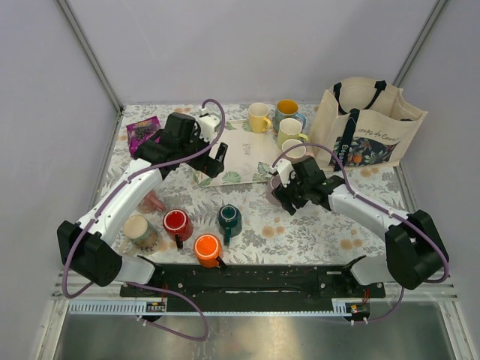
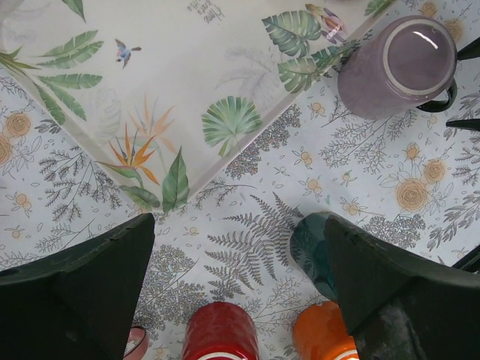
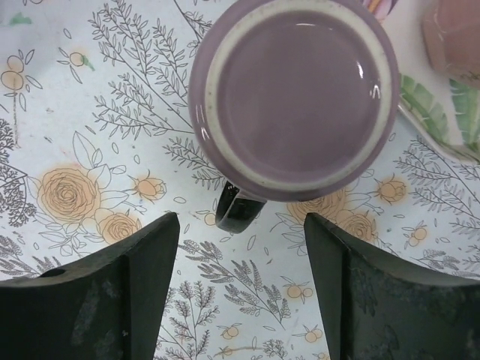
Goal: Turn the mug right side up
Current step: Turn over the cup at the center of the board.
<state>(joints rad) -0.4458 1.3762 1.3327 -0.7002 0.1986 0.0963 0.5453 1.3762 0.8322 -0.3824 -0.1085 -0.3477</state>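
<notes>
The salmon-pink mug [image 1: 153, 202] sits at the left of the table, mostly hidden under my left arm. Only a sliver of it [image 2: 136, 342] shows in the left wrist view, and I cannot tell which way up it is. My left gripper [image 1: 218, 160] is open and empty [image 2: 238, 222], held high over the placemat's near corner, away from that mug. My right gripper [image 1: 280, 196] is open and empty [image 3: 241, 221], just short of an upside-down mauve-grey mug [image 3: 292, 90] whose dark handle points at it.
Red [image 1: 176, 223], orange [image 1: 207, 248], teal [image 1: 229, 217] and tan [image 1: 139, 229] mugs stand near the front. A floral placemat [image 1: 240, 154] lies mid-table, with a pale pink mug's edge [image 3: 454, 34] by it. Yellow mugs [image 1: 259, 116] and a tote bag [image 1: 367, 127] stand at the back right.
</notes>
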